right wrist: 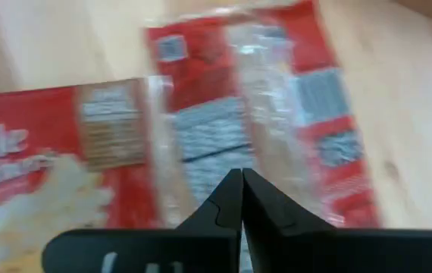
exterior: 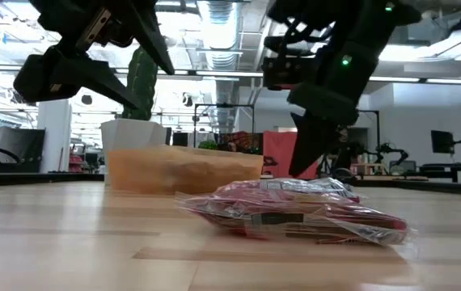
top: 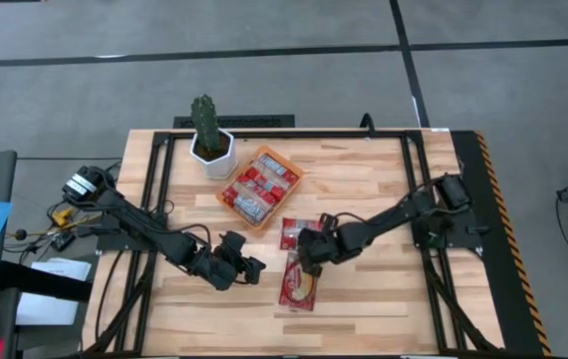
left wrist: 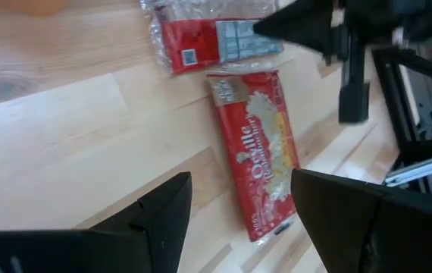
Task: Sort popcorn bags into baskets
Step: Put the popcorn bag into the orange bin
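Left pincer (top: 251, 267) agape, right pincer (top: 305, 261) closed.

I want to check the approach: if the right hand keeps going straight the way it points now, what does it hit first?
Most likely the popcorn bag lying straight ahead of the shut right hand, silvery panel up. How far off it is cannot be told.

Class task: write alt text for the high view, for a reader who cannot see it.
From above, two dark arms meet mid-table: the shut right gripper hovers over two loose popcorn bags, with the open left gripper just beside them. Behind sit an orange basket holding more bags and a potted cactus.
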`<state>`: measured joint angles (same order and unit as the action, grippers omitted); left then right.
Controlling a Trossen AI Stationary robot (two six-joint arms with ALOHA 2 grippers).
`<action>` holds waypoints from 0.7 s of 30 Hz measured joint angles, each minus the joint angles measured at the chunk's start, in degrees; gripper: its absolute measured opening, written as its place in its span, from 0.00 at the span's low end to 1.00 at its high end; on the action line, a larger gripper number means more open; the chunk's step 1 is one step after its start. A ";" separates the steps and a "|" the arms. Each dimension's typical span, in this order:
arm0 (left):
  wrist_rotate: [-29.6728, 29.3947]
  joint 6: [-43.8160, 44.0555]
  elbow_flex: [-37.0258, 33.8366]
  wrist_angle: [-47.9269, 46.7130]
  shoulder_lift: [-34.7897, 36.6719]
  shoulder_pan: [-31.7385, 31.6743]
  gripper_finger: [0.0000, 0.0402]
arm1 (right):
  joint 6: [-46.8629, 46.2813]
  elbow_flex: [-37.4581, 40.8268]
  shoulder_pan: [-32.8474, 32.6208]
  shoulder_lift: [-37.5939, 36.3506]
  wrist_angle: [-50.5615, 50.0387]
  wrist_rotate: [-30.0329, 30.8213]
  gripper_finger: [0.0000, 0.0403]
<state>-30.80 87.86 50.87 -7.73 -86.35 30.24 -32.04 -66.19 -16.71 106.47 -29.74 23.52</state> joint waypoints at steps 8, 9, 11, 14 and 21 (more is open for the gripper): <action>-1.04 2.09 0.00 -2.06 -0.02 1.22 0.53 | 3.77 -0.34 3.65 4.57 9.24 -7.00 0.05; -1.06 2.19 0.00 -1.97 -0.02 1.24 0.53 | 4.12 -0.28 3.53 4.94 10.36 -8.38 0.04; -1.05 2.31 0.00 -2.28 -0.02 1.36 0.53 | 4.96 -0.84 2.85 6.65 12.01 -12.44 0.04; -1.17 2.20 -0.02 -2.34 -0.02 1.55 0.53 | 6.80 -2.24 1.08 8.66 15.81 -14.85 0.05; -1.60 1.80 -0.02 -3.14 -0.02 1.59 0.53 | 16.56 -5.52 -4.46 10.20 19.25 -24.65 0.09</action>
<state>-32.40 89.67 50.85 -10.87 -86.37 31.83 -15.48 -71.71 -21.17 116.67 -10.49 -1.13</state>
